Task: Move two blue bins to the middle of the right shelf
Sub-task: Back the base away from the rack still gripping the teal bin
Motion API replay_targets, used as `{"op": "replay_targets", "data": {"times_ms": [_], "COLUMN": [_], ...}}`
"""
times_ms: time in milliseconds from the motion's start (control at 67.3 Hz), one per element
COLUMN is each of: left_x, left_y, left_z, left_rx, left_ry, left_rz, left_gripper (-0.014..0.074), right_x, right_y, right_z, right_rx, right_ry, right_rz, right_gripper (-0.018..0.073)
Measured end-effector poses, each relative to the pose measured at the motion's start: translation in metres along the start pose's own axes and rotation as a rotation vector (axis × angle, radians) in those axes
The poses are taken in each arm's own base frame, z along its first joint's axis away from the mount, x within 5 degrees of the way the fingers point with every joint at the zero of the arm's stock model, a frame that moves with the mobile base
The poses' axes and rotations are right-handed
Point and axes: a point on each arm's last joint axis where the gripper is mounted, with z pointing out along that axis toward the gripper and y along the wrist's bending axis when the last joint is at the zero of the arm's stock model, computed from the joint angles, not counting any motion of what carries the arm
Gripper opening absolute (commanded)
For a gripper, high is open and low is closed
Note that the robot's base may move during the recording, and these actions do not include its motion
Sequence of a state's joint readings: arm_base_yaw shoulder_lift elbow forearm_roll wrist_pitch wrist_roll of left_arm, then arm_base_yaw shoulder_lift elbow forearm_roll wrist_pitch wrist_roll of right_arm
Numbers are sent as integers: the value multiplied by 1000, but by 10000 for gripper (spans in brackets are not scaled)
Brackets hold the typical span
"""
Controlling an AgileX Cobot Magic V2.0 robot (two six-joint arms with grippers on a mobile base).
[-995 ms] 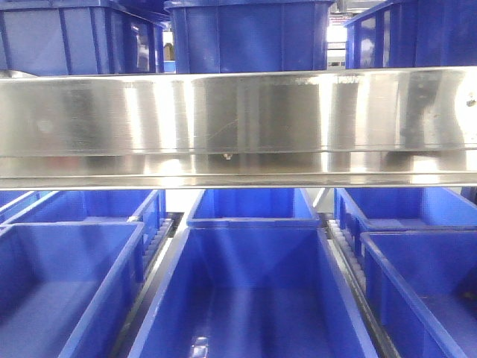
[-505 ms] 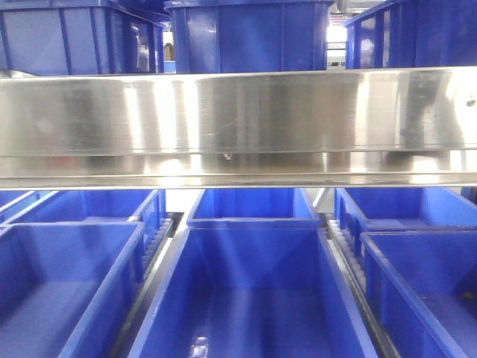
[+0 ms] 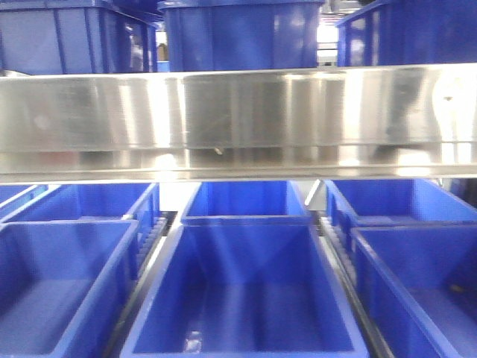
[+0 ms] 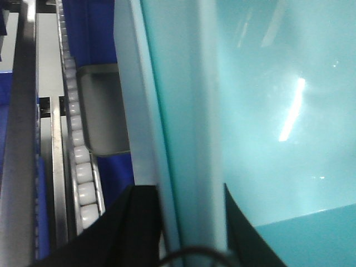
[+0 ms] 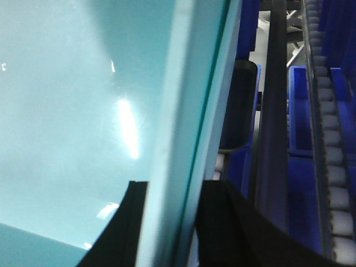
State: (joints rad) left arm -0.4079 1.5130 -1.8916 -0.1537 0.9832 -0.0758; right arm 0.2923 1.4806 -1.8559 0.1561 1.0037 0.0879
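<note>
An empty blue bin (image 3: 242,294) lies in the middle lane of the shelf level below the steel beam (image 3: 238,123). Neither gripper shows in the front view. In the left wrist view the bin's wall (image 4: 183,139) looks pale cyan, and it runs between the two black fingers of my left gripper (image 4: 192,225), which is shut on it. The right wrist view has the opposite wall (image 5: 189,111) standing between the black fingers of my right gripper (image 5: 169,222), which clamps it too. A second blue bin (image 3: 246,201) sits right behind the held one.
More blue bins fill the left lane (image 3: 59,276) and the right lane (image 3: 425,268), and others stand on the level above (image 3: 238,33). White roller tracks (image 4: 78,161) (image 5: 328,139) run along both sides of the held bin.
The whole scene has shifted slightly left and up in the front view. The middle bin's near wall has come into sight at the bottom edge.
</note>
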Motion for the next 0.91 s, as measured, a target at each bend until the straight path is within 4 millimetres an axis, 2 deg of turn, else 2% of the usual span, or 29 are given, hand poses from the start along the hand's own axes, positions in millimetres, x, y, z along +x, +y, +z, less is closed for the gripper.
{"op": "replay_targets", "data": {"times_ms": [906], "left_x": [0], "left_y": [1], "left_z": [0], "left_rx": [-4], "left_ry": [-4], "left_rz": [5], "left_gripper": [-111], "right_x": [-1], "right_y": [0], "right_z": [0], "right_rx": [-1], "right_ry": [-11], "right_rz": [0], "right_gripper": [-162]}}
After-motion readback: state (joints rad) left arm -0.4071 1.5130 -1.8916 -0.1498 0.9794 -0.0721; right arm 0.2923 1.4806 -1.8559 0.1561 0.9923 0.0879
